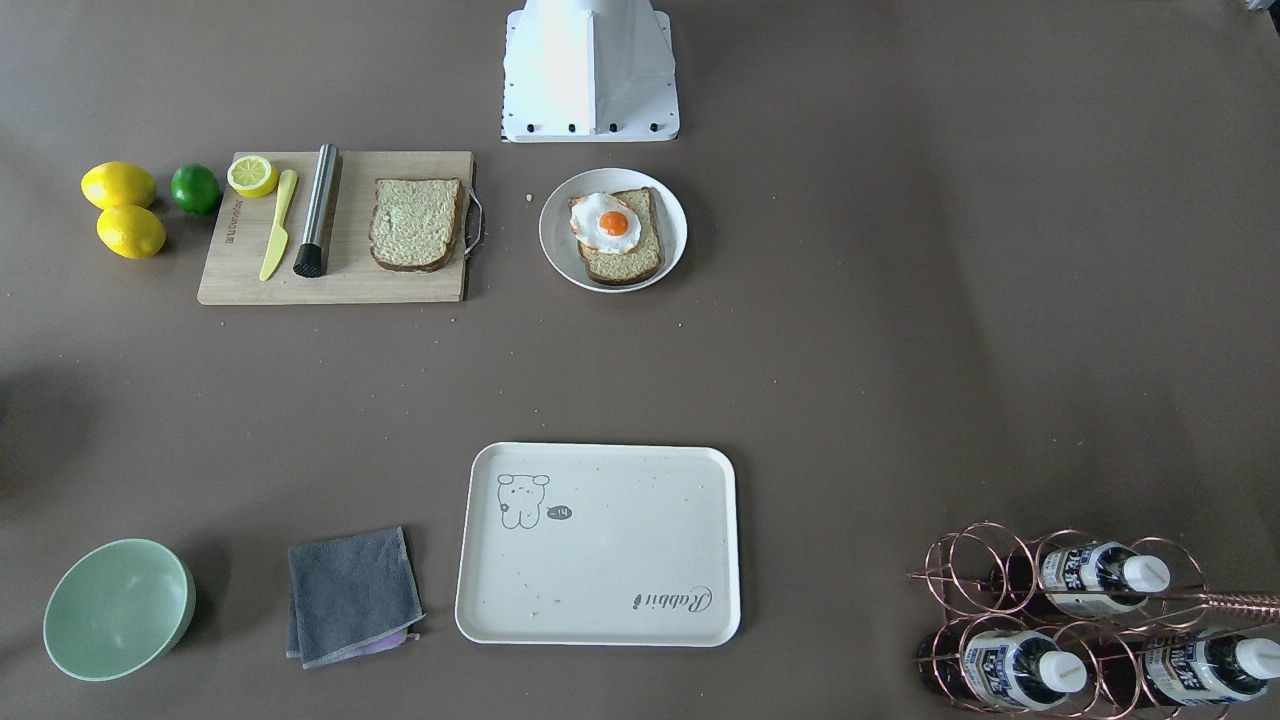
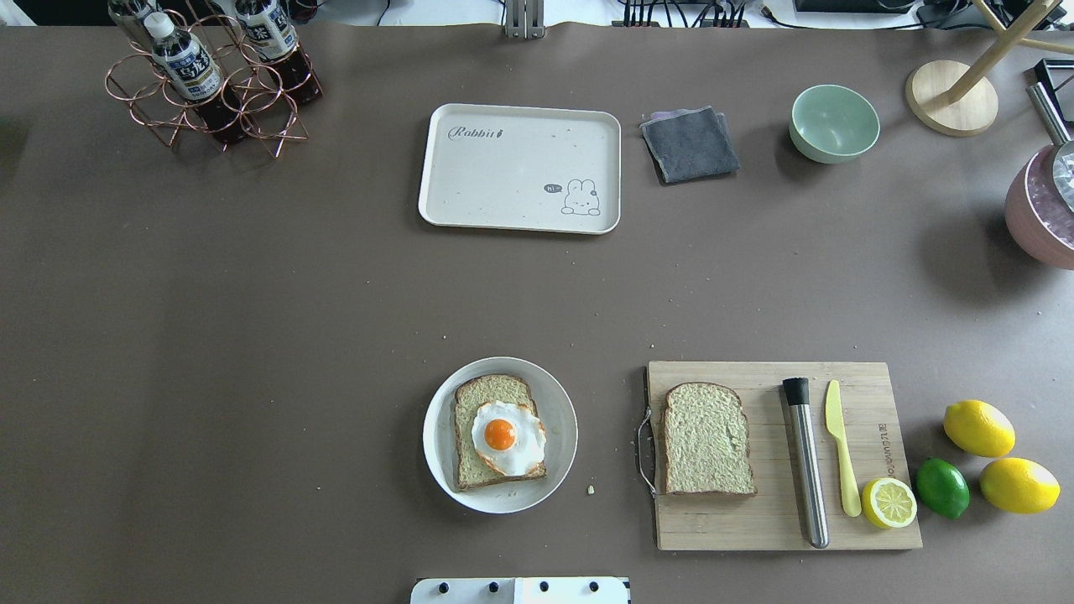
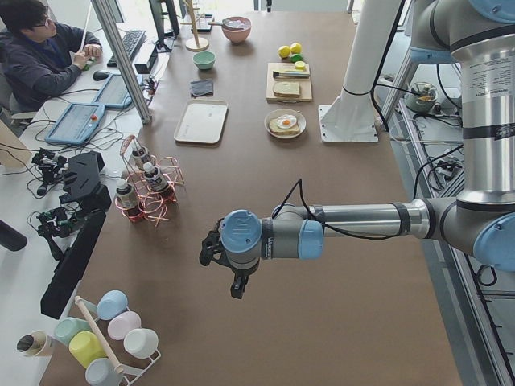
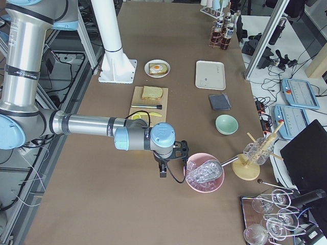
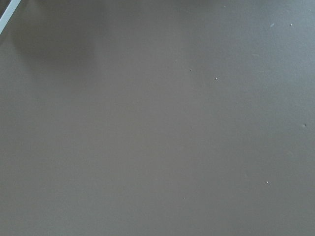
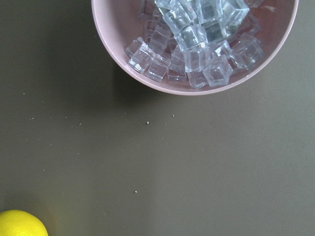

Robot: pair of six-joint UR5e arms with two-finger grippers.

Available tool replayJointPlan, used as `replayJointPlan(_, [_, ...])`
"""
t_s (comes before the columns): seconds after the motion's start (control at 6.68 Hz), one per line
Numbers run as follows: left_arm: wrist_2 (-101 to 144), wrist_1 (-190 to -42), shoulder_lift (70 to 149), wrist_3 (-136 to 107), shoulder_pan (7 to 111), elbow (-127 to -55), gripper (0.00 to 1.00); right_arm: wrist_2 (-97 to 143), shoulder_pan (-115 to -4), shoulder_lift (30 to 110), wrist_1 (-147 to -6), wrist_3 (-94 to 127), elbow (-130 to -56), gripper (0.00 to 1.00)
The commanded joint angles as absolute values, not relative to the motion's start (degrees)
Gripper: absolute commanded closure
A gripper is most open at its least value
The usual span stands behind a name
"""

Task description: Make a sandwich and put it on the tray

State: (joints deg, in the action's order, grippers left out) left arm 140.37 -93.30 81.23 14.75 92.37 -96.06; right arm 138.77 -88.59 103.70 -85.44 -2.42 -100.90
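The sandwich is in parts. One bread slice [image 2: 474, 407] with a fried egg [image 2: 503, 436] on top lies on a round white plate [image 2: 436, 436]. A second slice [image 2: 706, 439] lies on the wooden cutting board [image 2: 755, 520]. The cream tray [image 2: 520, 168] lies bare at the table's far side. My left gripper [image 3: 236, 288] hangs over bare table far to the left, seen only in the exterior left view. My right gripper [image 4: 162, 172] hangs beside a pink ice bowl [image 4: 204, 176], seen clearly only in the exterior right view. I cannot tell whether either is open or shut.
On the board lie a steel muddler [image 2: 807, 461], a yellow knife [image 2: 841, 457] and a half lemon [image 2: 891, 502]. Two lemons [image 2: 998, 457] and a lime [image 2: 941, 486] lie to its right. A grey cloth [image 2: 690, 144], a green bowl [image 2: 834, 123] and a bottle rack [image 2: 210, 80] stand at the far edge.
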Motion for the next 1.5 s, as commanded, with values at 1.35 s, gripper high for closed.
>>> replayJointPlan(1.35, [143.09,-88.24,88.05,11.42,92.72,-98.42,0.02,132.45,-89.82,102.23,-85.34,-2.11,-105.47,0.00])
